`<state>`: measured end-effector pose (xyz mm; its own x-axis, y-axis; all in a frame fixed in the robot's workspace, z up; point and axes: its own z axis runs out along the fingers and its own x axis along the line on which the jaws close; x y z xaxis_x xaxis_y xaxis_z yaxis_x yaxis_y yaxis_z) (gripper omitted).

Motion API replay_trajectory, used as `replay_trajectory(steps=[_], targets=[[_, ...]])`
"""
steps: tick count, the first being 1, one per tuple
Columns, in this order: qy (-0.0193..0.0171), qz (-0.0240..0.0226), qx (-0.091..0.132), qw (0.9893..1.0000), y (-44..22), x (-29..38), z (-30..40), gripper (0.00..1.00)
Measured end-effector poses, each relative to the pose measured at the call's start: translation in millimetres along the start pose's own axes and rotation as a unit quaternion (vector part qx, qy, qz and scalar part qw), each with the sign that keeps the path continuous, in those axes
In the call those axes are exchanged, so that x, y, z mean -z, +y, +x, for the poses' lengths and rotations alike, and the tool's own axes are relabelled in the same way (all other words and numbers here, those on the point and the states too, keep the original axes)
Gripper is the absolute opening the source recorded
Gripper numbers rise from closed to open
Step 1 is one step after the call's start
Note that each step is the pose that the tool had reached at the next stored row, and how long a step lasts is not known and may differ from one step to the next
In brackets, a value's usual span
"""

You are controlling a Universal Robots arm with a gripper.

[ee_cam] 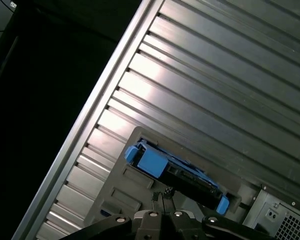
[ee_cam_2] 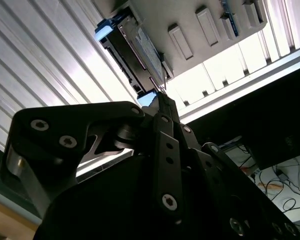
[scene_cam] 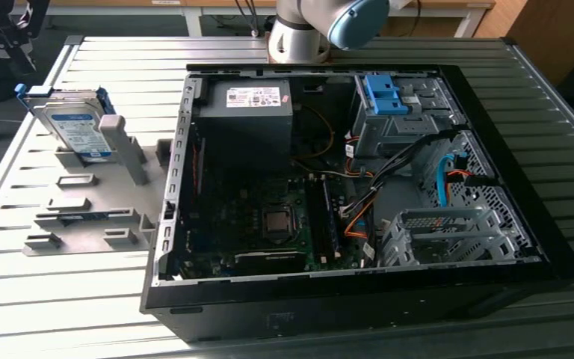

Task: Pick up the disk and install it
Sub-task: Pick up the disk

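The disk (scene_cam: 75, 123) stands on edge in its grey holder (scene_cam: 80, 224) on the bench (scene_cam: 117, 52), so the end effector (ee_cam: 162, 196), clenched empty near it, should spread and straddle its flat faces squarely.

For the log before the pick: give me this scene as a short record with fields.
disk: upright in the grey holder, to the exterior view's left of the case
hand: shut, empty, pointed toward the disk, not gripping it
case: open, lying on the slatted table
task state: disk not yet picked up
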<state>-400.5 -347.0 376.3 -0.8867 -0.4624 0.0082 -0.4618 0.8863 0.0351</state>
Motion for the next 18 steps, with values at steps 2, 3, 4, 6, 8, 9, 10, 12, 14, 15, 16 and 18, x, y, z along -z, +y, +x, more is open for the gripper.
replay_trajectory(steps=[2,3,4,6,8,9,10,12,14,15,16,18], targets=[[0.0001,0.0001,0.003,1.0000,0.0,0.0,0.0,0.11],[0.0002,0.0001,0.004,1.0000,0.0,0.0,0.0,0.11],[0.0002,0.0001,0.006,1.0000,0.0,0.0,0.0,0.11],[0.0003,0.0001,0.008,1.0000,0.0,0.0,0.0,0.11],[0.0005,0.0003,0.010,0.9999,0.1,0.0,0.0,0.11],[0.0006,0.0006,0.011,0.9999,0.0,0.0,0.0,0.11],[0.0008,0.0009,0.012,0.9999,0.1,0.0,0.0,0.11],[0.0010,0.0012,0.013,0.9999,0.1,0.0,0.0,0.11],[0.0011,0.0012,0.013,0.9999,0.1,0.0,0.0,0.11],[0.0011,0.0012,0.014,0.9999,0.1,0.0,0.0,0.11],[0.0011,0.0012,0.014,0.9999,0.1,0.0,0.0,0.11],[0.0011,0.0012,0.014,0.9999,0.1,0.0,0.0,0.11]])
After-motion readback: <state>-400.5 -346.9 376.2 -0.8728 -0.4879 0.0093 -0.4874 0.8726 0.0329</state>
